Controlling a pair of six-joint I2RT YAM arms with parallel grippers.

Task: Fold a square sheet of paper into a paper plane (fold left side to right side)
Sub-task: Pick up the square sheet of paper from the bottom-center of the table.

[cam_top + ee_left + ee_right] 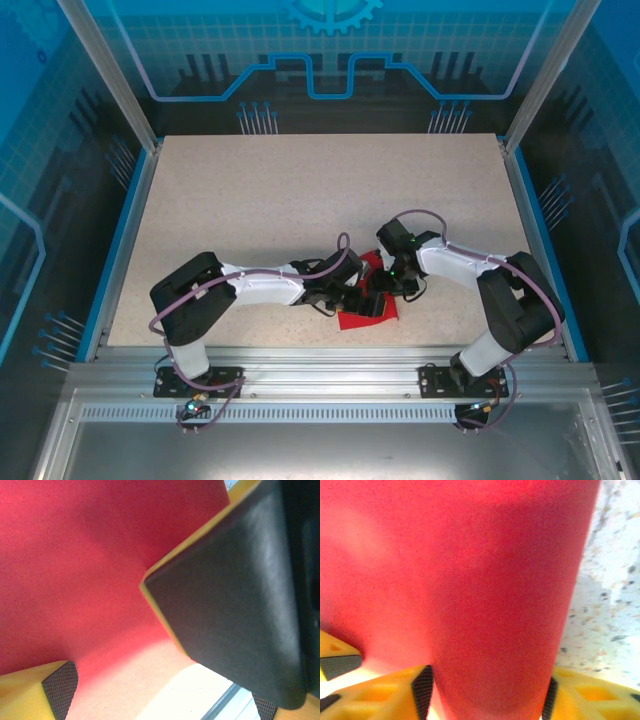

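At the near middle of the speckled beige table, the white-and-black left arm and right arm meet over the thin, bright red square sheet of paper. The paper lies partly lifted, just short of the table's near edge and directly under both wrists.

The left end effector stands wide. In its own wrist view the paper spreads beneath it, with one pad at the paper's lower edge and nothing gripped.

The right end effector is set narrower. A raised band of paper runs between its pads and seems to touch both, but I cannot tell whether it is truly pinched.

The main risk is a crooked fold. If the right grip is loose or off-centre, the paper could slip or buckle on the way across, and the crease would be skewed. With the two end effectors this crowded, they could also knock each other or tear the thin paper.
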